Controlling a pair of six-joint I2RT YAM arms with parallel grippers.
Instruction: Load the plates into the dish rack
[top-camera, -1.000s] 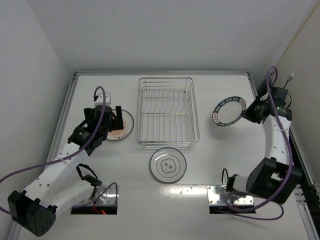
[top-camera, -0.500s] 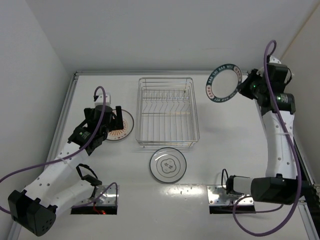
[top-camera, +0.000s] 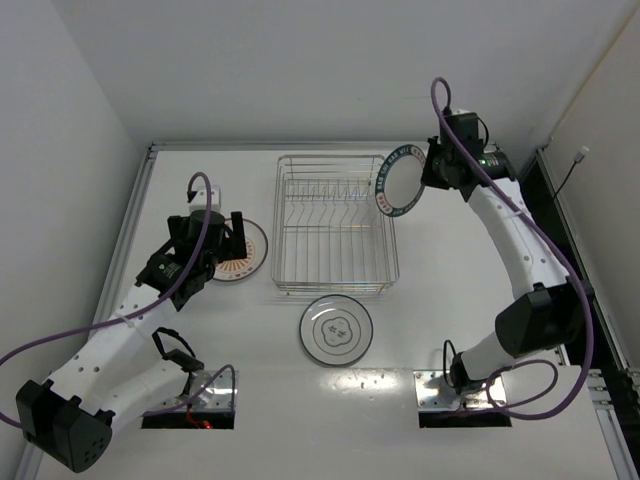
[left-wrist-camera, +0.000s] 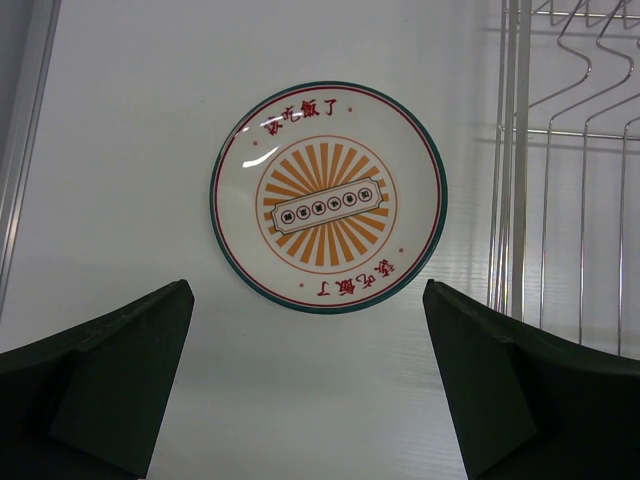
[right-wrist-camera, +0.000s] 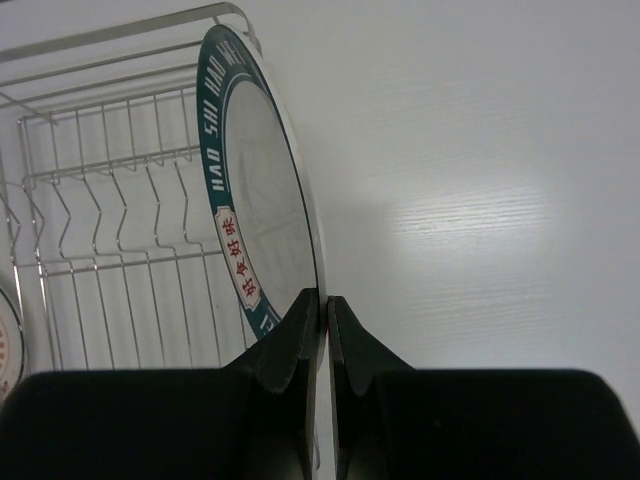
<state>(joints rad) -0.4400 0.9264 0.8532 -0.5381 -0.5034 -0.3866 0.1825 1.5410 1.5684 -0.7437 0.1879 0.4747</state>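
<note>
My right gripper (top-camera: 428, 170) (right-wrist-camera: 323, 300) is shut on the rim of the teal-ringed plate (top-camera: 401, 182) (right-wrist-camera: 255, 200), holding it on edge in the air over the right rim of the silver wire dish rack (top-camera: 335, 222) (right-wrist-camera: 95, 220). The sunburst plate (top-camera: 243, 250) (left-wrist-camera: 328, 197) lies flat on the table left of the rack. My left gripper (top-camera: 222, 231) (left-wrist-camera: 308, 375) hangs open just short of that plate, with nothing between its fingers. A third plate with thin dark circles (top-camera: 336, 329) lies flat in front of the rack.
White walls close in the table (top-camera: 450, 300) on the left, back and right. A raised metal edge (top-camera: 135, 220) runs along the table's left side. The arms' base plates (top-camera: 450, 388) sit at the near edge.
The right arm has lifted the teal-ringed plate higher and carried it left to the rack's right rim, turning it on edge. The left arm has not moved.
</note>
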